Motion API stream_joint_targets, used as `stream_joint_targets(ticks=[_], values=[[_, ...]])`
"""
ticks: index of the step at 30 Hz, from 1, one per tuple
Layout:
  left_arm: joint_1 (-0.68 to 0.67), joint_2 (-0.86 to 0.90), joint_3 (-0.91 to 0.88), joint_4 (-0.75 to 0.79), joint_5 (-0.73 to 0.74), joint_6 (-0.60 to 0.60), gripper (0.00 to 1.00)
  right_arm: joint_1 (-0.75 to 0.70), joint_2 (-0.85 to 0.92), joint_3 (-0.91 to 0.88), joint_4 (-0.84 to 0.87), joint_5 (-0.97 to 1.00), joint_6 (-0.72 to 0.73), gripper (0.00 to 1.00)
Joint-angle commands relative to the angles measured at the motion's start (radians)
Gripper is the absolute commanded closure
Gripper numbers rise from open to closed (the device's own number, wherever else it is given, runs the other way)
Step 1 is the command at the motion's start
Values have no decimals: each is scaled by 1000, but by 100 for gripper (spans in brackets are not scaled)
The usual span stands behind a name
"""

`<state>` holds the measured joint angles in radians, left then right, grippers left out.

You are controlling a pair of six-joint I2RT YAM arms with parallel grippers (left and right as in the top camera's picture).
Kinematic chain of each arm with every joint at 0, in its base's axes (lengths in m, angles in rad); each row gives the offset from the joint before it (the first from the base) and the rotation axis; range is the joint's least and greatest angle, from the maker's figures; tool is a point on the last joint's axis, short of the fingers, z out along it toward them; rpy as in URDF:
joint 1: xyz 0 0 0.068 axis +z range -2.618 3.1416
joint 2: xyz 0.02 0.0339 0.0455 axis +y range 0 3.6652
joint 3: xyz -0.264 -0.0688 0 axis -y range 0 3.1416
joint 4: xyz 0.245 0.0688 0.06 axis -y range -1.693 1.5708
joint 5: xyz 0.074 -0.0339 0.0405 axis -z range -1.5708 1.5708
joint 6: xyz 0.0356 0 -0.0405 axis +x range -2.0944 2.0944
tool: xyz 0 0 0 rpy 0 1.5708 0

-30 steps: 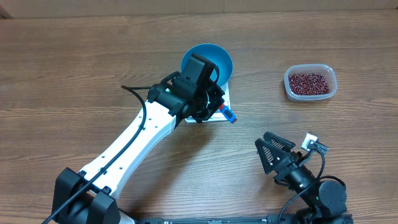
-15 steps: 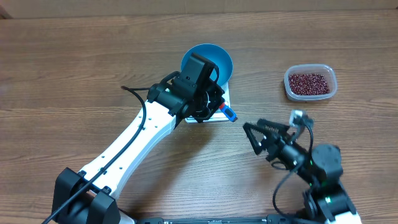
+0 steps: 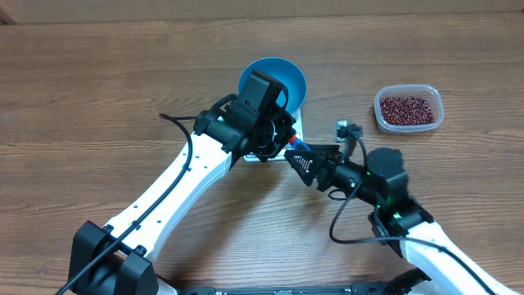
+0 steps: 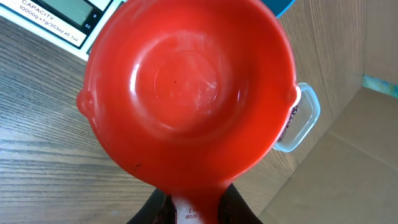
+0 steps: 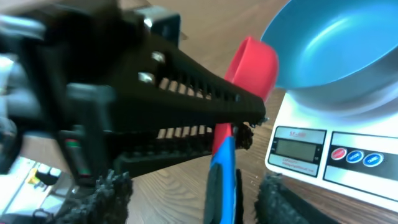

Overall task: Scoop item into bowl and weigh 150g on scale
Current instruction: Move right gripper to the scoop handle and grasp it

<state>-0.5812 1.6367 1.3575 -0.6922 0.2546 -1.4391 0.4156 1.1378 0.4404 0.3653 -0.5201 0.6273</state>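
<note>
Handover of the scoop is judged to be the step in hand. An empty red plastic scoop (image 4: 186, 93) is clamped at its neck by the left gripper (image 4: 196, 209), just near of the small flat white scale (image 5: 323, 152). Its blue handle end (image 5: 222, 174) is straddled by the right gripper (image 3: 303, 161), jaws apart, no contact visible. The round bright blue bowl (image 3: 286, 78) is seated on the scale, empty. The small dark red-brown beans (image 3: 407, 108) are held in a clear plastic tub (image 3: 381, 121) at far right, well apart. Nothing is scooped yet. Next, a firm close on the handle is called for before release by the left jaws, then a carry right to the tub.
</note>
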Motion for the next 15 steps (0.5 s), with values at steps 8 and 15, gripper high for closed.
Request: stream_joint_targets(ticks=[8,15], values=[[-4,-23,21,0,0,-13,96,6,53,55,37,38,-4,46],[-4,-23,21,-1,0,-13,96,6,53,55,48,107,-3,52]])
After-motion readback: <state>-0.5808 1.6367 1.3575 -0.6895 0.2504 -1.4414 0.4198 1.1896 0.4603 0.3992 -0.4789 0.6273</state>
